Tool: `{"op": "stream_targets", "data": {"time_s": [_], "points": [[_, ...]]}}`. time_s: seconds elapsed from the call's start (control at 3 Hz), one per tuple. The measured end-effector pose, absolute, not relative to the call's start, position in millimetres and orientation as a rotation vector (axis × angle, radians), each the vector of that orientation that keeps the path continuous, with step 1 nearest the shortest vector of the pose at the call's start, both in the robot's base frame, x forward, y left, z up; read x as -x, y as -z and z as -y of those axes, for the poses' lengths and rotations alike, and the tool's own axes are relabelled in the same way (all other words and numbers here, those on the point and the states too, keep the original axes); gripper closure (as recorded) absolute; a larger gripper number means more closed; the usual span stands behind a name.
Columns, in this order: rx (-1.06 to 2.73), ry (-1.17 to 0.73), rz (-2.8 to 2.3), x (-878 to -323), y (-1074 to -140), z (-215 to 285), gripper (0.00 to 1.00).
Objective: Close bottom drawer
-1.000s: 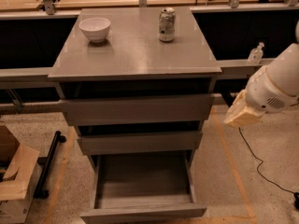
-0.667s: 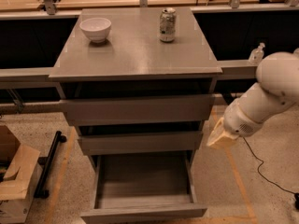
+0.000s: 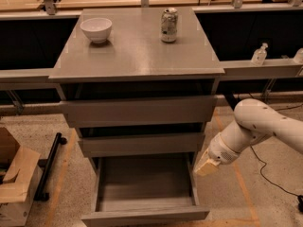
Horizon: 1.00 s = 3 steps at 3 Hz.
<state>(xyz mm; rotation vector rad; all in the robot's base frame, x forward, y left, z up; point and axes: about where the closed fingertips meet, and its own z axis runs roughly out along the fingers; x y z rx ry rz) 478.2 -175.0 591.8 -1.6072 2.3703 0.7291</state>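
bottom drawer (image 3: 144,181): pulled out | claw (image 3: 207,163): at drawer's 3 o'clock, just beside its right wall | claw opening and load: cannot tell | contact: cannot tell

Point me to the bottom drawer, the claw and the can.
bottom drawer (image 3: 144,215): camera view, front panel.
claw (image 3: 204,167): camera view, tan tip beside the open drawer's right side.
can (image 3: 169,25): camera view, its side.
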Motion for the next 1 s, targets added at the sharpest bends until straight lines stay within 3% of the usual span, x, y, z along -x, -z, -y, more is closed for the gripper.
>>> {"op": "stream_targets", "data": {"time_s": [0.33, 1.0], "points": [[1.615, -0.759, -2.375, -475.2, -582.0, 165.0, 1.00], [1.552, -0.964, -2.423, -472.0, -453.2, 135.0, 1.00]]}}
